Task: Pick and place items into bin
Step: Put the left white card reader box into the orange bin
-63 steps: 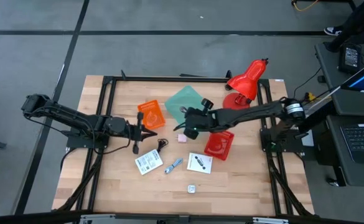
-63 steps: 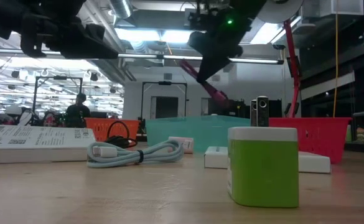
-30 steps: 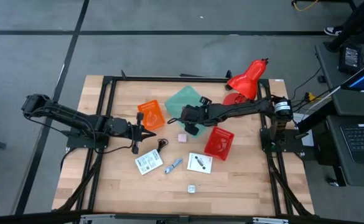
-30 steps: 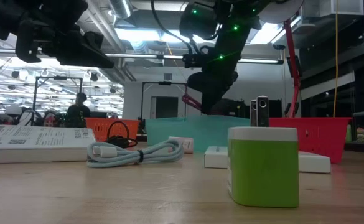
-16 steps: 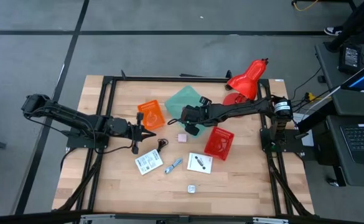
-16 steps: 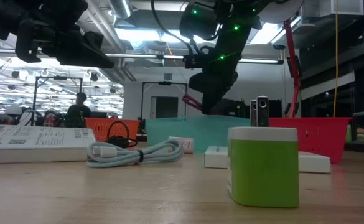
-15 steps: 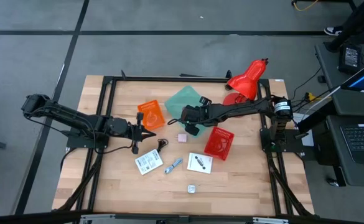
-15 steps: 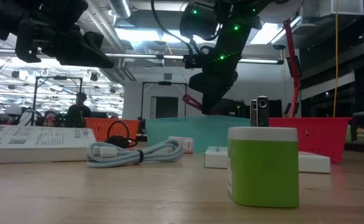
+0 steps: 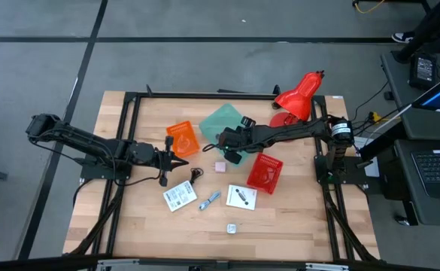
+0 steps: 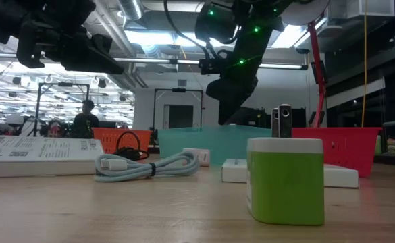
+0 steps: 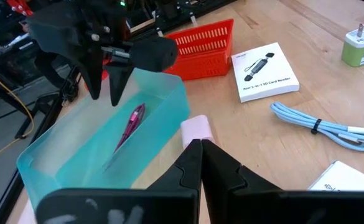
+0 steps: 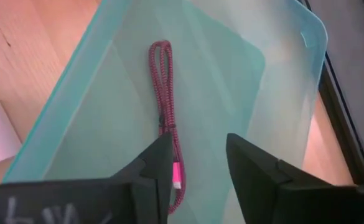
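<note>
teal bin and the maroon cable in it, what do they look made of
Teal bin: likely translucent plastic, smooth and slightly frosted; the table's wood shows faintly through its walls. Maroon cable: seems to have a braided fabric sheath, going by its fine woven texture, with a pink, probably plastic, connector end.

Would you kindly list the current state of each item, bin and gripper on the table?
right gripper: open, above the teal bin
left gripper: shut, empty
maroon cable: lying folded inside the teal bin
teal bin: upright, holding the cable
red bin: upright on the table
light blue cable: bundled, on the table
</note>
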`<control>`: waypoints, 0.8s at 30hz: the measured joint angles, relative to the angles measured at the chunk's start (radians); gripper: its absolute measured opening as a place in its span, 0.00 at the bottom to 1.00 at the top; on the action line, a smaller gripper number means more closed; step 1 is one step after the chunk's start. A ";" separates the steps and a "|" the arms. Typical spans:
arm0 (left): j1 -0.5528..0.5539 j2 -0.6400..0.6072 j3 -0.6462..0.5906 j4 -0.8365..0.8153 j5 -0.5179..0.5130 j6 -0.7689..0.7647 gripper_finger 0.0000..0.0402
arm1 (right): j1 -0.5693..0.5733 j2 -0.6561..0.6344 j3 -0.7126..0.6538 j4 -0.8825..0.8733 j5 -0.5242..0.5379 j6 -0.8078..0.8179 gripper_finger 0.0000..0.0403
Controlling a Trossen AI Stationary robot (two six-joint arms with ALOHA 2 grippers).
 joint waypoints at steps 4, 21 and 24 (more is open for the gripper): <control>0.000 0.000 0.000 0.000 0.000 -0.001 0.00 | 0.027 -0.001 0.059 -0.062 0.002 0.013 0.26; -0.016 0.000 0.000 -0.052 0.085 -0.055 0.00 | 0.223 -0.074 0.054 -0.009 0.119 0.042 0.01; -0.035 0.000 0.000 -0.052 0.086 -0.055 0.00 | 0.262 -0.131 -0.025 0.070 0.155 0.065 0.00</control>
